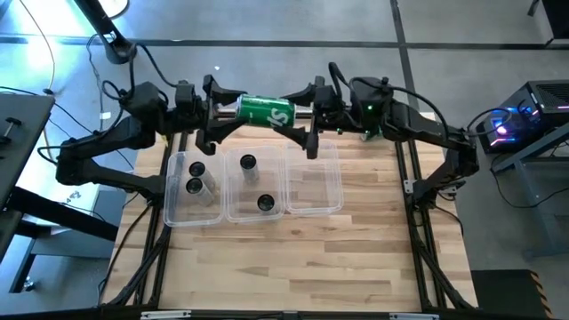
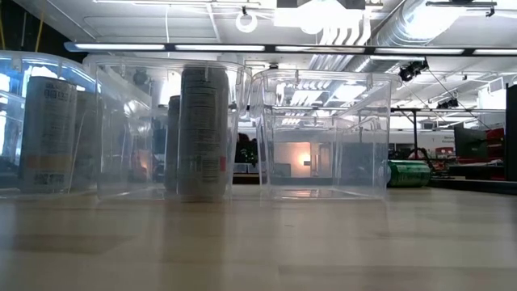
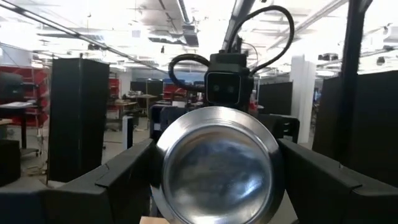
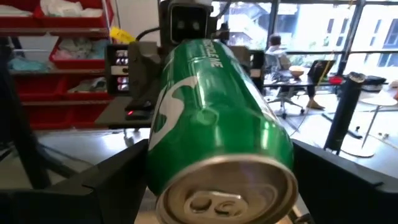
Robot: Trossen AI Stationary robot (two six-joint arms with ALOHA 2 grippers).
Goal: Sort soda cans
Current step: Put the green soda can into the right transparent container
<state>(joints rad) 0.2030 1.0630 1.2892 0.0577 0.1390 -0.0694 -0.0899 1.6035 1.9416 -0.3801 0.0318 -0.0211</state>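
A green soda can (image 1: 267, 111) hangs level in the air over the table's far edge, between my two grippers. My left gripper (image 1: 233, 109) is shut on its base end and my right gripper (image 1: 295, 111) on its lid end. The left wrist view looks at the can's silver base (image 3: 217, 168), the right wrist view at its lid with the tab (image 4: 227, 193). A second green can (image 2: 409, 173) lies on its side at the table's far right. Two pale cans (image 1: 196, 178) stand in the left tub. Two silver cans (image 1: 256, 182) stand in the middle tub. My left gripper pinches the green can at its base end (image 3: 163, 180), one finger on each side of the wall. It comes level from the table's left, fingers along the can. The can is clear of the table and lies level. My right gripper pinches the same can at its lid end (image 4: 281, 163), one finger on each side of the wall. It comes level from the table's right, fingers along the can. The can spans the gap between the two grippers, off the table.
Three clear plastic tubs stand side by side across the table's far half: left (image 1: 178, 209), middle (image 1: 233, 212) and right (image 1: 313, 187); the right one holds nothing. Bare wood (image 1: 293, 267) fills the near half. Both arms stretch along the far edge.
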